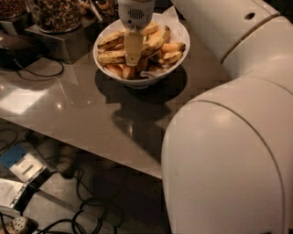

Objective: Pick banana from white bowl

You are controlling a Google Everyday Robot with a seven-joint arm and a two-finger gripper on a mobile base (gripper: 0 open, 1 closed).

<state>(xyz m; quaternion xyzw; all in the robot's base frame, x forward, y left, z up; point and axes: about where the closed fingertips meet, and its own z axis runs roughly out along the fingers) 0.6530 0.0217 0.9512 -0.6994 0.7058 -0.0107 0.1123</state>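
The white bowl stands at the back of the grey table, lined with white paper and filled with spotted bananas. A long, freckled yellow banana lies across the left side of the pile; others lie to its right and behind it. I cannot pick out the longest, most curved one with certainty. My gripper hangs straight down from its white wrist over the middle of the bowl, its tip just above the bananas, over that long one. What lies under the tip is hidden.
Glass jars of brown snacks stand on a grey stand at the back left. A dark device with a black cable lies on the table's left side. My white arm fills the right. Cables and boxes lie on the floor below the table's front edge.
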